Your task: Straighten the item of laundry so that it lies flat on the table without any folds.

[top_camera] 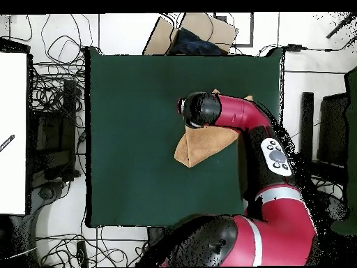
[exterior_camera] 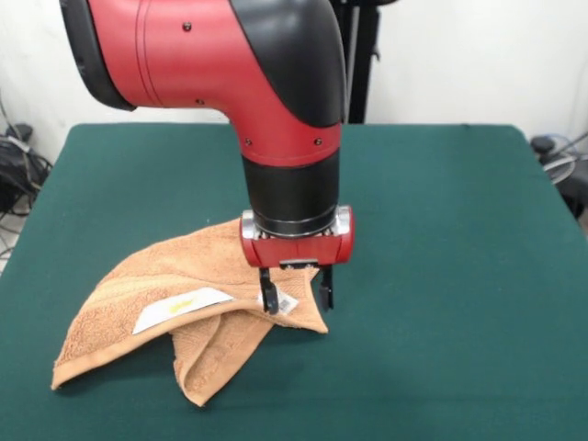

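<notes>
- towel [exterior_camera: 175, 303] lies folded and rumpled on the worktop [exterior_camera: 441, 276], left of centre in the front view.
- hand [exterior_camera: 296, 295] fully open, fingers straddling the tagged corner, gripping nothing.
- soft, light, floppy terry; best pinched at that corner.

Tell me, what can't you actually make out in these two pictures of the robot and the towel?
- Overhead view: the pincer itself, hidden under the red arm; also much of the towel.
- Front view: the far part of the towel, behind the pincer and wrist.
- Front view: the print on the white tags, too small to read.
- Front view: whether the fingertips touch the cloth or only hover over it.
</notes>
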### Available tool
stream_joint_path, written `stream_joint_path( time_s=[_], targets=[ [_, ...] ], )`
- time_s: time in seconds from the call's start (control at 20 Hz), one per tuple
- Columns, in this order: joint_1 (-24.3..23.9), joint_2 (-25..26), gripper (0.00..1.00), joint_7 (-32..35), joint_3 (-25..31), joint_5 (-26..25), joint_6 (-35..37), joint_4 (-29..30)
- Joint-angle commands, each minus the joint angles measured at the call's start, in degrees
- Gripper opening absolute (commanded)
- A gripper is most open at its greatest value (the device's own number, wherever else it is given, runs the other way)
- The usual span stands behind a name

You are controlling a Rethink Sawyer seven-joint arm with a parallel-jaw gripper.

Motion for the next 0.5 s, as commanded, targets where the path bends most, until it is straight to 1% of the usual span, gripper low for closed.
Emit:
stream_joint_path(
  time_s=[0.05, 0.2, 0.35, 0.5],
  targets=[
    [-0.25, -0.02, 1.00, 0.32, -1.44, -3.91, 1.00, 5.11],
    [0.20, 0.85, 1.00, 0.84, -1.38, -4.24, -0.28, 4.85],
    [1.07, 1.33, 1.00, 2.84, -1.58, -4.28, -2.76, 5.86],
    [1.87, 3.40, 1.00, 4.42, -1.48, -4.21, -5.05, 5.61]
  ],
)
